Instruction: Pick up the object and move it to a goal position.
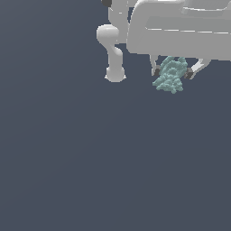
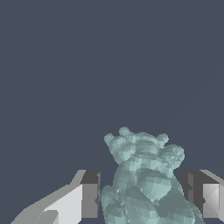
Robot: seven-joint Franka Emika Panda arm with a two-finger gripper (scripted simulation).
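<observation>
The object [image 1: 170,76] is a pale teal, knobbly lump. In the exterior view it sits at the upper right, right under the white arm. My gripper [image 1: 173,71] straddles it, with one dark fingertip [image 1: 156,71] on each side. In the wrist view the object [image 2: 144,179] fills the gap between the two fingers [image 2: 89,197], and both pads lie against its sides. Its bumpy end sticks out past the fingertips. My gripper [image 2: 141,194] is shut on it. I cannot tell whether the object rests on the floor or hangs just above it.
The white arm links [image 1: 180,31] fill the top right of the exterior view, and the arm's base column [image 1: 114,58] stands to the exterior view's left of the object. A plain dark grey floor [image 1: 90,158] lies all around.
</observation>
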